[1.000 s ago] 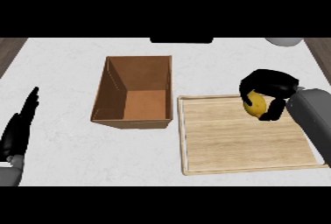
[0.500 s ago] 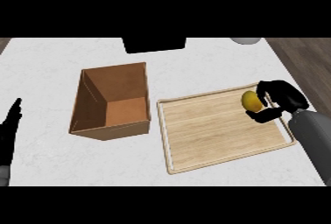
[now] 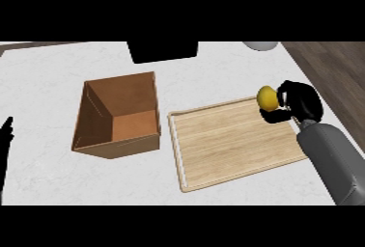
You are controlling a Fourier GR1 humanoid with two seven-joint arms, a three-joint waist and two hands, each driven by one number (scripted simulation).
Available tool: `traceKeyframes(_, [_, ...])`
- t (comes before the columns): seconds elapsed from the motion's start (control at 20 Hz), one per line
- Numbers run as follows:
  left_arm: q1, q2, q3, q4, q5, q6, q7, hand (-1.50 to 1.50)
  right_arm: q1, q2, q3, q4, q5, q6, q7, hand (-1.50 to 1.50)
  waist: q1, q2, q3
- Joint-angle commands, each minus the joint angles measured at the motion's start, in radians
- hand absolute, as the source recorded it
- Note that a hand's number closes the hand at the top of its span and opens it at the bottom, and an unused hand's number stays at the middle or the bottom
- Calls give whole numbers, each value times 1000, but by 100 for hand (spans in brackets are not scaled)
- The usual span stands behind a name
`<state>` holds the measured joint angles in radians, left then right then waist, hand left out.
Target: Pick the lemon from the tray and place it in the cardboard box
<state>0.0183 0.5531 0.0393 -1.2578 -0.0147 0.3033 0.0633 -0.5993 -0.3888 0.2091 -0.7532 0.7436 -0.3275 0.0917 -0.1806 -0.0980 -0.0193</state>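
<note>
A yellow lemon (image 3: 267,97) is held at the far right corner of the wooden tray (image 3: 228,144), with my right hand (image 3: 299,102) shut on it from the right. Part of the lemon shows past the curled fingers. The open cardboard box (image 3: 118,116) stands left of the tray, a narrow gap away from it, with nothing inside. My left hand (image 3: 6,130) shows only as a dark sliver at the left edge, fingers up, resting.
A black object (image 3: 162,50) sits at the back of the white counter, and a grey round thing (image 3: 260,45) lies at the back right. The counter's right edge runs past the tray, with dark wooden floor beyond.
The view has turned, so box and tray now sit slanted. My right hand still holds the lemon, which now shows more at the tray's far right corner. The left hand has slid nearly out of view.
</note>
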Motion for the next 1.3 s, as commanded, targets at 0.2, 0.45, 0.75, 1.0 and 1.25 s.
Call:
traceKeyframes(0.2, [-11,-14,-17,-21,0,-10,-5,0,-66,207,113,-209,156,-110,333,150,39,17,4])
traceKeyframes(0.45, [-24,-8,-23,-40,-1,-23,-6,0,-148,375,173,-347,263,-91,620,150,85,36,11])
traceKeyframes(0.75, [-112,-39,-61,-38,-20,-26,26,0,-295,387,290,-518,367,12,1086,150,140,70,16])
traceKeyframes(1.0, [-133,-57,-79,-30,-38,-40,-7,0,-429,388,322,-529,324,60,1324,150,198,93,17])
traceKeyframes(1.25, [-150,-32,-53,-11,-14,-92,-35,0,-462,388,292,-407,287,-50,1297,150,219,103,18])
